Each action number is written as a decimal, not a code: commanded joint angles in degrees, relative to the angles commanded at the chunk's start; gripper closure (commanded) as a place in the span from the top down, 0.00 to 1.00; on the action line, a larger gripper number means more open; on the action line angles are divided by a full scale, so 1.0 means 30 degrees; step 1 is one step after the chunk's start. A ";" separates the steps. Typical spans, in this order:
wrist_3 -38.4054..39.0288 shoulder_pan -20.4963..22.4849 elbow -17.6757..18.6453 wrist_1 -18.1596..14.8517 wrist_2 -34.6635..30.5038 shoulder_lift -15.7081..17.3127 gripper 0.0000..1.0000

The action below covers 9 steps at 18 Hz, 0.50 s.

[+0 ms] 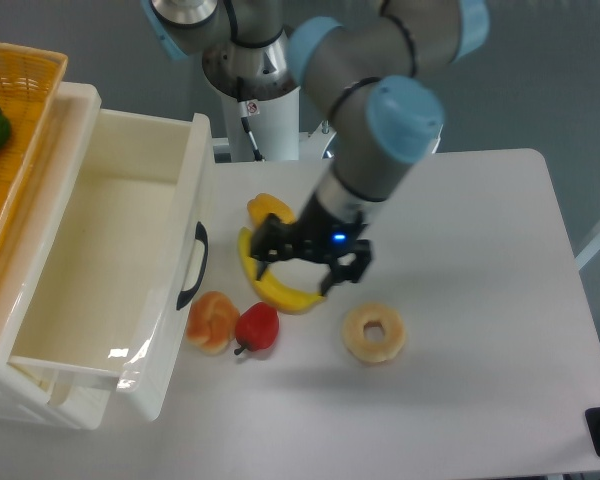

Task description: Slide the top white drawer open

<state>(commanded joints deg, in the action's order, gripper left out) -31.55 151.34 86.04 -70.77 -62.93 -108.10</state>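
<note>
The top white drawer is standing pulled well out of its cabinet at the left side of the table, its bare white interior fully showing and its front panel facing right toward the fruit. Its curved black handle is sitting on that front panel, running along the panel's length, roughly near-to-far in the picture. Judging from how far the box is projecting, the sliding part of the task looks essentially done.

The hand is hovering over the table to the right of the drawer, apart from the handle and gripping nothing. Its 2 fingers are spread fairly wide, one dark fingertip on the drawer side and the other on the far side, straddling the banana in the picture. Whether the tips are touching the banana cannot be told from this single view.

The relation that matters: the drawer lies to the left of the hand, with the handle between them and the banana directly underneath. If any further pull were wanted, the hand would need to travel left to the handle; otherwise it only needs to be lifting clear without nudging the banana, the red pepper or the bread roll beside the drawer front.
</note>
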 joint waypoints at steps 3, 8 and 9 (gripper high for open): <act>-0.1370 0.0470 0.0000 0.1380 -0.0059 -0.0585 1.00; -0.7747 0.1231 0.0029 0.2726 -0.0495 -0.1755 1.00; -0.9417 0.1291 0.0000 0.2962 -0.1397 -0.2049 1.00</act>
<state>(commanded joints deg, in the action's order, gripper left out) -59.80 155.21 86.05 -61.88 -67.12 -114.25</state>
